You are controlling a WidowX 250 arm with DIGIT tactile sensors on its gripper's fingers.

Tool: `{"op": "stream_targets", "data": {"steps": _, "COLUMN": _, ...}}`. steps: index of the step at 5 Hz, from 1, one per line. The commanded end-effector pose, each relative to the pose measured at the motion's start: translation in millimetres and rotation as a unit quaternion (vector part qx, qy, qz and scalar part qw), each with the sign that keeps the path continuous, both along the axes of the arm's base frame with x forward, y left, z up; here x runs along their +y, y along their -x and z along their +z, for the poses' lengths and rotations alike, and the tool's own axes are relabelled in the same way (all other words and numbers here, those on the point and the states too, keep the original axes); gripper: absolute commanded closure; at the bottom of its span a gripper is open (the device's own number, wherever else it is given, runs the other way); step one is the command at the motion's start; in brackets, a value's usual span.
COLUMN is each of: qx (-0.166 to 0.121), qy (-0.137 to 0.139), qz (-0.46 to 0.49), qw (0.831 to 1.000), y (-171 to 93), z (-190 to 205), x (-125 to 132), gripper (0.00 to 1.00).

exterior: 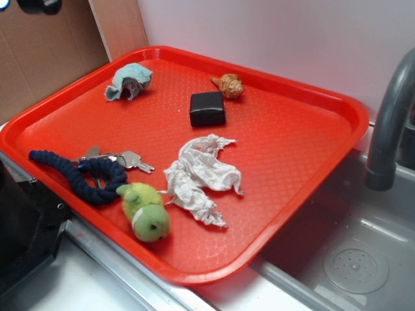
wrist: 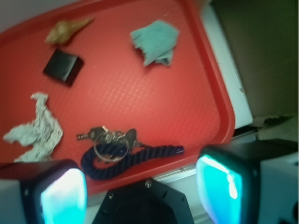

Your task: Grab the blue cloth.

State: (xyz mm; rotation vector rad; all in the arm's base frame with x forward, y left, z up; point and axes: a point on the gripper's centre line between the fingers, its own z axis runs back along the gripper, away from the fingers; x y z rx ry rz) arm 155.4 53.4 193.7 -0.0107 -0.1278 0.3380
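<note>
While the gripper point(wrist: 140, 186) is hovering wide open and empty at the frame bottom, the blue cloth point(wrist: 155, 42) is lying crumpled upper centre on the tray point(wrist: 212, 93), unobstructed for approach.

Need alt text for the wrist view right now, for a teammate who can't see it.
Open gripper hovers above a red tray, holding nothing. The blue cloth lies crumpled at the top, untouched, with a seashell to its left and a black box, white rag, keys and navy rope spread below.
</note>
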Motion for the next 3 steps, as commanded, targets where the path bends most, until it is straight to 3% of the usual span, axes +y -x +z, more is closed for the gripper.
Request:
{"op": "stream_targets", "data": {"steps": 1, "qx": -0.013, "qy": -0.006, "qz": 0.005, "qw": 1.000, "y": -2.4, "z": 7.4, "x": 4.9, "gripper": 0.00}}
{"op": "stream_targets", "data": {"steps": 2, "qx": -0.013, "qy": -0.006, "qz": 0.005, "qw": 1.000, "y": -2.4, "z": 7.4, "x": 4.9, "gripper": 0.00}}
{"op": "stream_targets", "data": {"steps": 3, "qx": -0.008, "qy": -0.037, "qz": 0.129, "qw": 0.991, "y": -41.5, "z": -28.5, "x": 26.3, "gripper": 0.00}}
